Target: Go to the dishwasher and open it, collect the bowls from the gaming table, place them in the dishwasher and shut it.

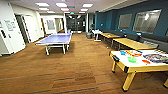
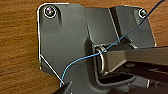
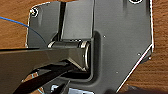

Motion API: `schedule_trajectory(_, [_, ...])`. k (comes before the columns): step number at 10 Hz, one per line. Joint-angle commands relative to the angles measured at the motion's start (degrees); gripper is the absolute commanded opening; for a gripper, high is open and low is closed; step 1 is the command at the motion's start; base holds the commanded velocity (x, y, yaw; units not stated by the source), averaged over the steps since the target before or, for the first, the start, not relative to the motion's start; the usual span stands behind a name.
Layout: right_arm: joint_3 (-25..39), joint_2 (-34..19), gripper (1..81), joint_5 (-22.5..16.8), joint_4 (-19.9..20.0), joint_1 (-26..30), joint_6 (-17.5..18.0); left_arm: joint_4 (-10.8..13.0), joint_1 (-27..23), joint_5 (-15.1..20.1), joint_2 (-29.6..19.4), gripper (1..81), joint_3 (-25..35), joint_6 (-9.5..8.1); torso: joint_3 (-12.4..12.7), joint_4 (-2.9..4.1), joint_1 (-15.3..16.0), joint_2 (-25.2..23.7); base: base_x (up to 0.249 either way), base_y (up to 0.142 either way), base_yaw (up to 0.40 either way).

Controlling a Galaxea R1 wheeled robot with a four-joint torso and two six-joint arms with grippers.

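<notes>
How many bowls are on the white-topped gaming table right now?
2: a small blue bowl near the far left corner of the gaming table, and a light green bowl nearer the middle. Other coloured pieces lie beside them.

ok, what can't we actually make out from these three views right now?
- Head view: the yellow-sided, white-topped gaming table is cut off by the right edge; its far end is unseen.
- Head view: the small bright blue bowl and shallow light green bowl are blurred; contents unreadable.
- Both wrist views: the robot's dark plate hides most of the brown wood-look floor; finger state is unclear.
</notes>
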Motion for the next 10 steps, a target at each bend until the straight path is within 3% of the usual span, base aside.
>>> schedule_trajectory(1, [0.3, 0.6, 81.1, -3.0, 0.0, 2.9, -0.1, 0.3, -2.6, 2.9, -0.4, 81.1, 0.0, 0.42, 0.0, 0.00, 0.0, 0.0, 0.244, 0.000, 0.000])
schedule_trajectory(10, [0.3, 0.4, 81.1, -3.0, 0.0, 2.8, -0.1, 0.4, -2.6, 2.9, -0.1, 81.1, 0.0, 0.42, 0.0, 0.00, 0.0, 0.0, 0.253, 0.000, 0.000])
